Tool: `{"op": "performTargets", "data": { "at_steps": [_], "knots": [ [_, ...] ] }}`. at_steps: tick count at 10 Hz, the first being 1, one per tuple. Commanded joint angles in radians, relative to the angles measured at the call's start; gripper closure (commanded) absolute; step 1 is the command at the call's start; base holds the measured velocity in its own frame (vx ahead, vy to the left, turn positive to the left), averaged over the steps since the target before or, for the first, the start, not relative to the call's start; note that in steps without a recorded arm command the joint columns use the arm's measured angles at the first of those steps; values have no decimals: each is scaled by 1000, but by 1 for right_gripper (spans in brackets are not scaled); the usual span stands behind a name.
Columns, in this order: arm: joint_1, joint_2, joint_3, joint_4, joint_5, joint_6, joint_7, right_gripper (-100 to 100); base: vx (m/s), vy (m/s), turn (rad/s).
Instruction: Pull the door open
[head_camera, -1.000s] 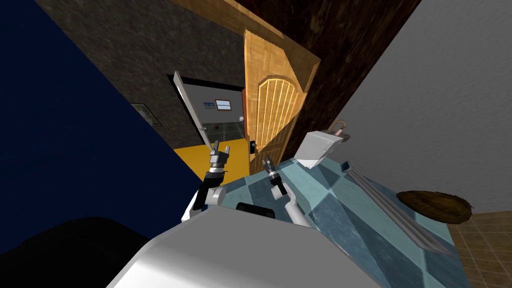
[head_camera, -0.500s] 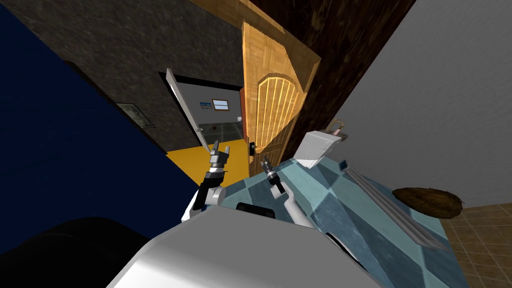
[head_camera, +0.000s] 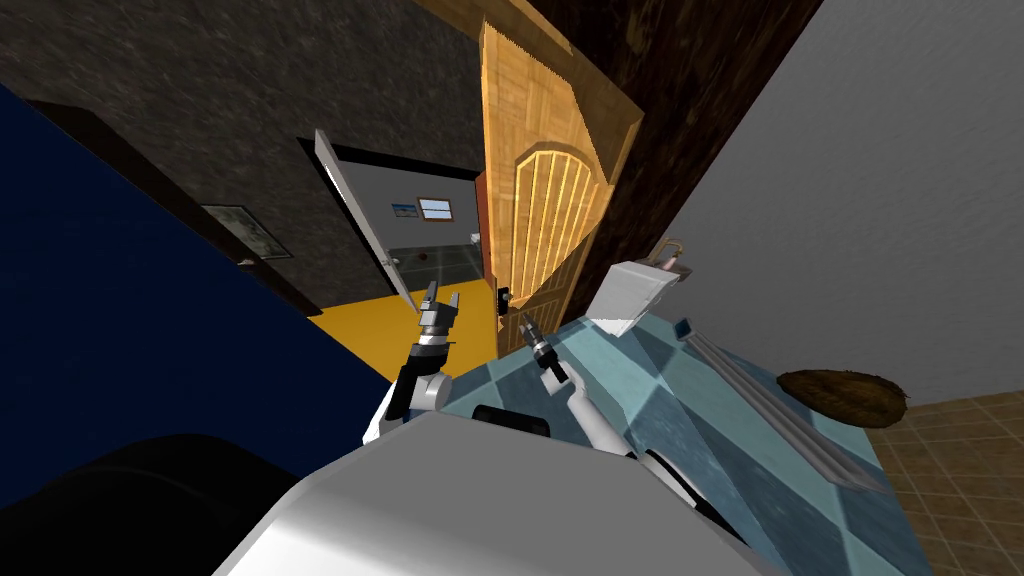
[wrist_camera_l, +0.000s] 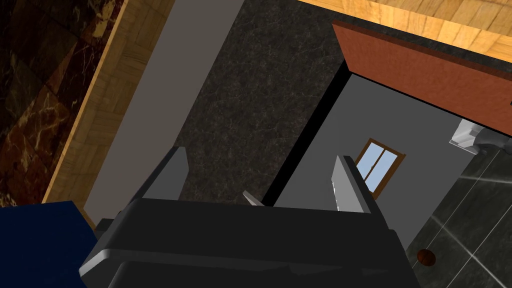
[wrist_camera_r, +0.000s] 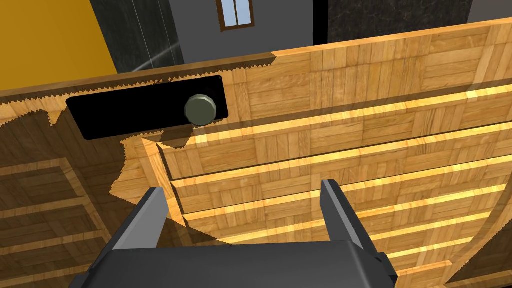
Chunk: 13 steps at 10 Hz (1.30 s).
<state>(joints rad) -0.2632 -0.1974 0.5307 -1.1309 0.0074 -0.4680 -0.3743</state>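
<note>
Moved: my head view has swung sideways.
Door: light parquet wooden door (head_camera: 545, 210), ajar, facing right gripper (wrist_camera_r: 242, 189).
Knob: round grey knob (wrist_camera_r: 200, 109), beyond its wide, empty jaws.
Other arm: left gripper (wrist_camera_l: 260, 155), jaws wide, empty.

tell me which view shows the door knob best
Right wrist view: the round grey knob sits large on its black plate, ahead of the open right gripper. Head view shows it as a tiny dark speck; left wrist view faces another doorway.

No legible text or signs.
</note>
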Motion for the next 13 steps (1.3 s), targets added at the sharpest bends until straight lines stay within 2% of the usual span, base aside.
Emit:
{"op": "performTargets", "data": {
  "at_steps": [1,3,5,8,9,10,11,12,13],
  "knots": [
    [-27,-5,22,43,0,2,-6,-100,106,83,-79],
    [-45,-8,35,72,0,3,-11,-100,109,77,-52],
    [-79,-14,59,124,0,5,-19,-100,122,82,-74],
    [-113,-20,84,178,-1,7,-28,-100,145,96,-57],
    [-119,-22,88,188,-1,8,-30,-100,126,75,-33],
    [-112,-22,85,176,0,9,-28,-100,55,29,-5],
    [-119,-52,75,203,-9,-16,-48,-100,34,116,161],
    [-119,-52,75,203,-9,-16,-48,-100,29,131,81],
    [-120,-61,72,210,-12,-23,-54,-100,14,97,44]
  ]
}}
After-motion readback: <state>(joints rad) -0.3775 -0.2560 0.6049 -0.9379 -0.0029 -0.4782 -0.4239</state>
